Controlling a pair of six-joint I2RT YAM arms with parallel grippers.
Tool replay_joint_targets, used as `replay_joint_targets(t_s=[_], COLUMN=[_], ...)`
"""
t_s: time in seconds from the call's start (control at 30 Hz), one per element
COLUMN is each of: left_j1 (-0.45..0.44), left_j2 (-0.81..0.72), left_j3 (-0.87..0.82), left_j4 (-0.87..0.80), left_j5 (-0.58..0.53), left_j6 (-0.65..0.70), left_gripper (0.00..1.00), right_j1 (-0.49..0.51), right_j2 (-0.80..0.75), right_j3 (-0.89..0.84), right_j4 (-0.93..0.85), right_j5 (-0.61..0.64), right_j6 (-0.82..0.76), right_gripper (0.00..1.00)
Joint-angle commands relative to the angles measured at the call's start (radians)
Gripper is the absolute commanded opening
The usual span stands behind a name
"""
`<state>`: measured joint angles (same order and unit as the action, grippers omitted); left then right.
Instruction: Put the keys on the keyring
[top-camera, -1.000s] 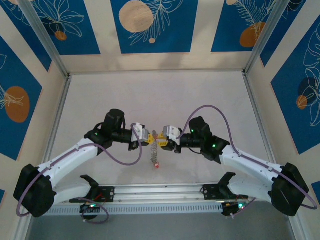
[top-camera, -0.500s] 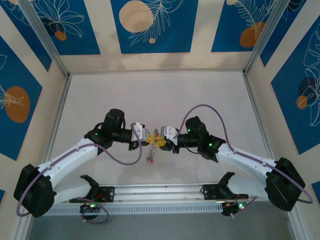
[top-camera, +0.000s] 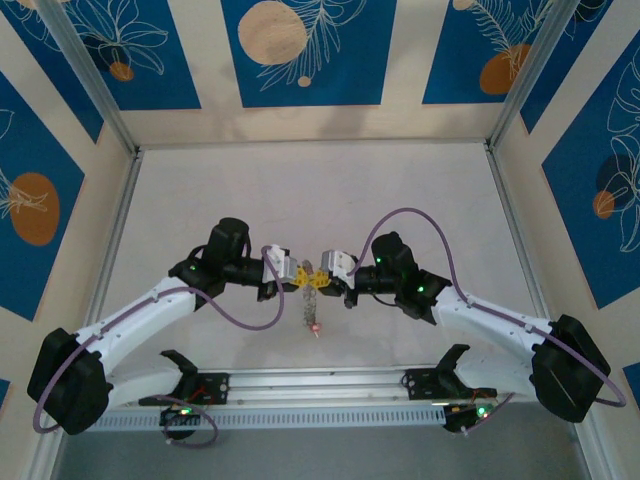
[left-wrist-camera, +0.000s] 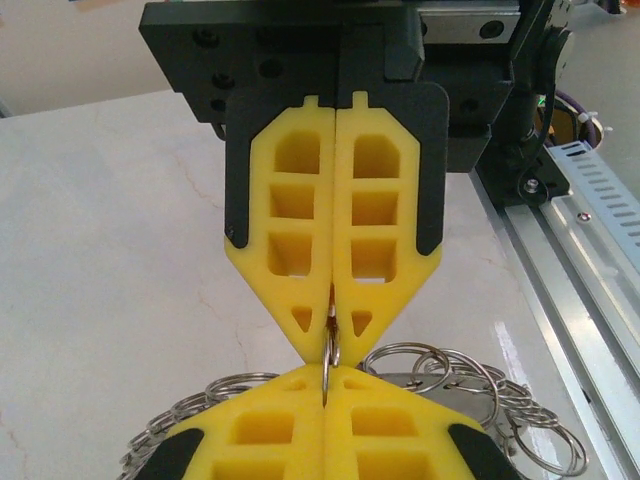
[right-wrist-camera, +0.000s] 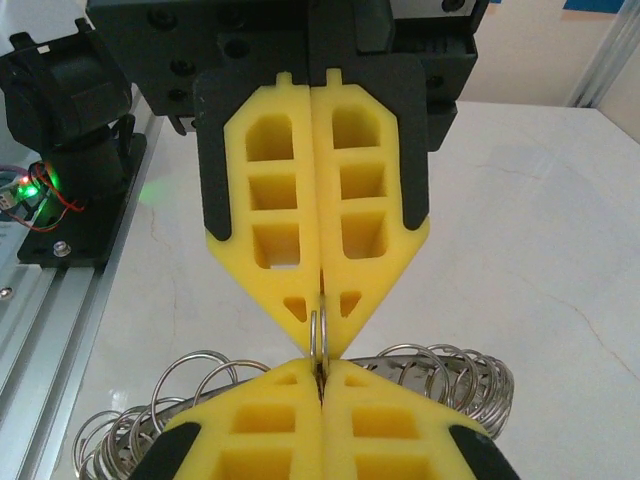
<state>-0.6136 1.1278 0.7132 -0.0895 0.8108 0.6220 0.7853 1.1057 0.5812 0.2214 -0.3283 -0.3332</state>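
Note:
Above the table's middle, my left gripper (top-camera: 303, 282) and right gripper (top-camera: 322, 282) meet tip to tip. Both are shut on one thin silvery loop of the keyring (left-wrist-camera: 331, 348), seen edge-on between the yellow fingertips. In the left wrist view my left gripper (left-wrist-camera: 326, 378) is at the bottom and the right gripper (left-wrist-camera: 333, 330) faces it from above. The right wrist view mirrors this: right gripper (right-wrist-camera: 320, 370) below, left gripper (right-wrist-camera: 320, 330) above. The rest of the keyring (right-wrist-camera: 450, 375), a bunch of small metal loops, hangs beneath. From overhead the keyring (top-camera: 308, 303) dangles with a red key (top-camera: 315, 327) at its lower end.
An aluminium rail (top-camera: 320, 380) runs along the near edge, with both arm bases on it. Metal frame posts (top-camera: 118, 230) border the pale tabletop (top-camera: 320, 200) on the left and right. The wide stretch of tabletop behind the grippers is bare.
The right gripper has moved left up to the left gripper and closed on the loop. The hanging keyring swung to the left and back.

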Motion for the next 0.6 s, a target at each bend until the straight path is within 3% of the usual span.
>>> replay_joint_targets(t_s=[0.0, 0.17, 0.5, 0.57], left_j1=[-0.011, -0.012, -0.023, -0.026], left_j2=[-0.011, 0.007, 0.062, 0.067], left_j3=[0.001, 0.022, 0.05, 0.061], left_j4=[0.039, -0.059, -0.117, -0.131], left_j5=[-0.013, -0.151, -0.199, -0.207], left_j6=[0.001, 0.022, 0.043, 0.045], left_gripper=[0.0, 0.0, 0.0, 0.06], right_j1=[0.008, -0.004, 0.001, 0.002], right_j2=[-0.007, -0.061, -0.068, -0.063], right_j3=[0.021, 0.024, 0.072, 0.073], right_j4=[-0.009, -0.05, -0.095, -0.094], right_j5=[-0.002, 0.014, 0.005, 0.009], right_j6=[-0.012, -0.034, -0.064, -0.064], right_gripper=[0.0, 0.0, 0.0, 0.0])
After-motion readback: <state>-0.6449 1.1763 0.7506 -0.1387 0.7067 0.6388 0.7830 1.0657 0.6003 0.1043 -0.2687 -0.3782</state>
